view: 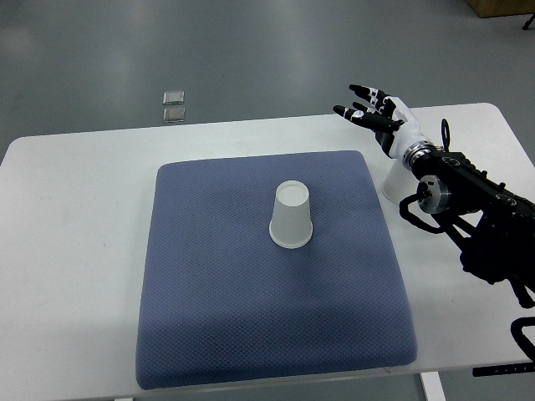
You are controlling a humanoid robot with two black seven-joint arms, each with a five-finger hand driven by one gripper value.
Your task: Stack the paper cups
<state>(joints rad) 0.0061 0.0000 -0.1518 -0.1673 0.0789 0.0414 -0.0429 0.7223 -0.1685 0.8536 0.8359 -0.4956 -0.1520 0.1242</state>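
1. A blue mat (251, 317) covers the middle of the white table (67, 251).
2. One paper cup (291, 216) stands upside down on the mat's centre.
3. A second cup (393, 182) sits right of the mat, partly hidden under the right wrist.
4. The right hand (372, 113) hovers beyond it, fingers spread, holding nothing.
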